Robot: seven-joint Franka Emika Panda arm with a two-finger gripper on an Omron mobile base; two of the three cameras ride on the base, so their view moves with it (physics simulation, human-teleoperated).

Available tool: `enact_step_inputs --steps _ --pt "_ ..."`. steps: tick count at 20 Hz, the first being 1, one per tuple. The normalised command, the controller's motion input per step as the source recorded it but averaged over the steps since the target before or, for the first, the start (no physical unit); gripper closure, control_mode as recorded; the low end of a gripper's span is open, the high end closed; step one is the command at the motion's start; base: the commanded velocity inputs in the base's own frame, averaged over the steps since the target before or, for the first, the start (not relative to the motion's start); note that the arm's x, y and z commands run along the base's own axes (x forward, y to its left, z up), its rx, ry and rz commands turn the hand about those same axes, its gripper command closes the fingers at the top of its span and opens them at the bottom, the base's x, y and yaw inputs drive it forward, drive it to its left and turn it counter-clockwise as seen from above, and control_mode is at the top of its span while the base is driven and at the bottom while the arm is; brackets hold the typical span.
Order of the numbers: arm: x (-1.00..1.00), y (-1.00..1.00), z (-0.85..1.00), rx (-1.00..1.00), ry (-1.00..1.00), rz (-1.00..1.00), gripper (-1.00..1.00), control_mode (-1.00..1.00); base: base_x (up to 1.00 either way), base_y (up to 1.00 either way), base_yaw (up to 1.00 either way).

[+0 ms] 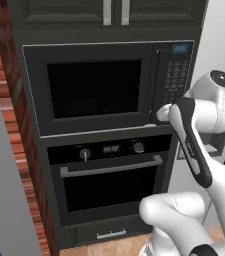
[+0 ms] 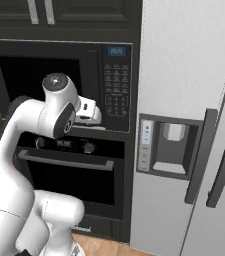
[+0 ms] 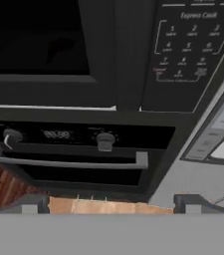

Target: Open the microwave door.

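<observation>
The refrigerator (image 2: 184, 75) takes up the whole right side, pale grey, with a dispenser recess (image 2: 166, 145) and two dark vertical handles (image 2: 199, 155). Left of it stands the tall dark cabinet column (image 1: 29, 150), with a strip of red brick wall (image 1: 9, 100) beyond its far edge.

The microwave (image 1: 109, 87) sits in the upper part of that column, shut. The microwave door (image 1: 91, 90) lies flush, its vertical bar handle (image 1: 154, 82) running along the right edge next to the keypad panel (image 1: 174, 75), which carries a small blue display (image 1: 180, 48). Directly beneath is the black oven (image 1: 109, 175) with two knobs (image 1: 85, 154) and a horizontal silver handle (image 1: 111, 166). A patch of orange floor (image 1: 119, 246) shows at the bottom.

The gripper (image 1: 162, 113) is up at the lower end of the door handle, close to the microwave's bottom right corner. From the hand view its fingertips (image 3: 190, 205) stand wide apart with nothing between them, spread and holding nothing. Whether it touches the handle I cannot tell.

The refrigerator's wall closes in just right of the keypad, while the space in front of the door is open.
</observation>
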Motion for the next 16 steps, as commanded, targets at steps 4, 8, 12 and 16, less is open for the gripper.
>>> enact_step_inputs --steps 4,8,12,16 --pt "0.77 -0.11 0.33 0.04 -0.08 -0.01 -1.00 -1.00 0.00 0.00 0.00" --pt "0.87 0.00 0.39 0.00 -0.09 -0.06 -1.00 -1.00 0.00 0.00 0.00" --pt "0.69 -0.03 0.08 0.00 -0.22 -0.02 -1.00 -1.00 0.00 0.00 0.00" --pt "0.66 0.00 0.00 0.00 -0.22 -0.01 -1.00 -1.00 0.00 0.00 0.00"
